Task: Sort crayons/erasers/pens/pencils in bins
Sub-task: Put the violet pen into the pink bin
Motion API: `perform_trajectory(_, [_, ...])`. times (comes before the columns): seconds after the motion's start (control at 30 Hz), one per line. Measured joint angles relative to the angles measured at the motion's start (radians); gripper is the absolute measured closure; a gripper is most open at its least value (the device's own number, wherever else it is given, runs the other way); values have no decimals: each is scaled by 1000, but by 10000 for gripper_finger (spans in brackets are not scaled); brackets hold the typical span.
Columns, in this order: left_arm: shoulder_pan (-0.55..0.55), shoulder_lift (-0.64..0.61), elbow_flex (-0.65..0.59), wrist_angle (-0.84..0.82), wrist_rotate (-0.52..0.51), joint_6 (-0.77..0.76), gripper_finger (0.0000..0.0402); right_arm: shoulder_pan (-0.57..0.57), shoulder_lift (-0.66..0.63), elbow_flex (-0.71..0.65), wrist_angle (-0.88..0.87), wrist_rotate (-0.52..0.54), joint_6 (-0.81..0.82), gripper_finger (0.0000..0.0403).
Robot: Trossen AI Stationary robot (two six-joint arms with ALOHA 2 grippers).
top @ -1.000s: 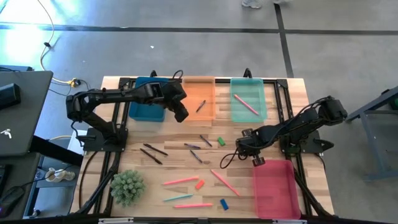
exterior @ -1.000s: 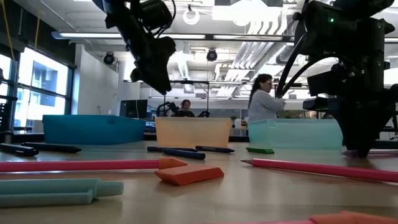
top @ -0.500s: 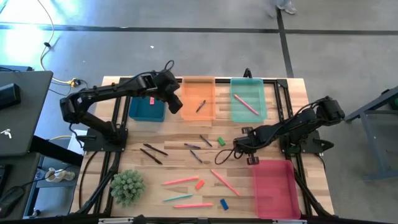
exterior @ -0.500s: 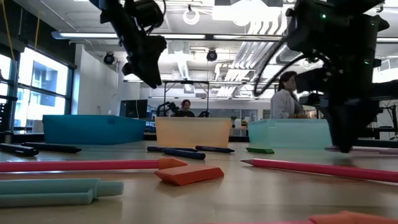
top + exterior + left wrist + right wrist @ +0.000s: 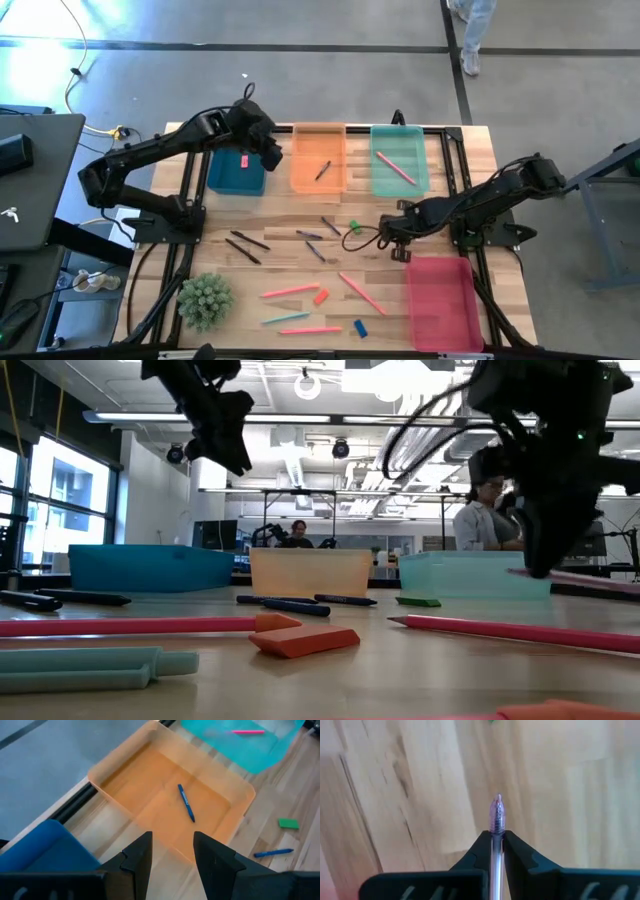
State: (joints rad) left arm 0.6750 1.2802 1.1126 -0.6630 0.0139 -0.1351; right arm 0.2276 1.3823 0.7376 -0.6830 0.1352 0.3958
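My right gripper [image 5: 395, 245] hangs above the table just beyond the far left corner of the red-pink bin [image 5: 440, 300], shut on a slim pen [image 5: 496, 815]. My left gripper [image 5: 272, 156] is open and holds nothing, high between the blue-teal bin [image 5: 232, 175] and the orange bin [image 5: 320, 150]. A pink eraser [image 5: 243, 160] lies in the blue-teal bin and a dark crayon [image 5: 186, 802] in the orange one. A pink pencil [image 5: 396, 168] rests in the green-teal bin [image 5: 400, 185]. Pens [image 5: 247, 240], crayons [image 5: 316, 250], erasers [image 5: 355, 227] and pencils [image 5: 290, 291] lie flat on the wood. My right gripper pinches the pen's clear barrel just behind its purple-grey tip [image 5: 496, 831] between both fingers. The pen lies nearly level across the fingers, and its long barrel sticks out behind them. The fingers slant downward and the tip hangs clear of the table.
A spiky green plant [image 5: 205, 300] sits at the near left corner. Black frame rails [image 5: 455, 150] border the table beside the bins. A laptop [image 5: 30, 180] stands off the left edge. People [image 5: 480, 525] move in the room behind the table.
My left gripper has risen and moved from the orange bin's near left corner toward the far edge and left. My right gripper, still shut on the pen, has lifted and drifted left, away from the red-pink bin.
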Motion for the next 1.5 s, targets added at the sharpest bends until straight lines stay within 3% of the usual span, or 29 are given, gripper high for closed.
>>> perform_trajectory(0.43, [-1, -9, 0, -68, 0, 9, 270, 9, -254, 5, -20, 145, 324, 394])
perform_trajectory(0.6, [-3, -9, 0, -89, 0, 33, 270, 36, -295, 109, -125, 140, 419, 394])
perform_trajectory(0.87, [-3, -9, 0, -93, 0, 42, 270, 132, -297, 282, -309, 150, 627, 394])
perform_trajectory(1.3, [-3, -9, 0, -102, 1, 69, 270, 462, -222, 232, -280, 142, 1130, 394])
perform_trajectory(1.5, [-29, -9, 0, -105, 1, 69, 270, 584, -121, 231, -280, 116, 1266, 394])
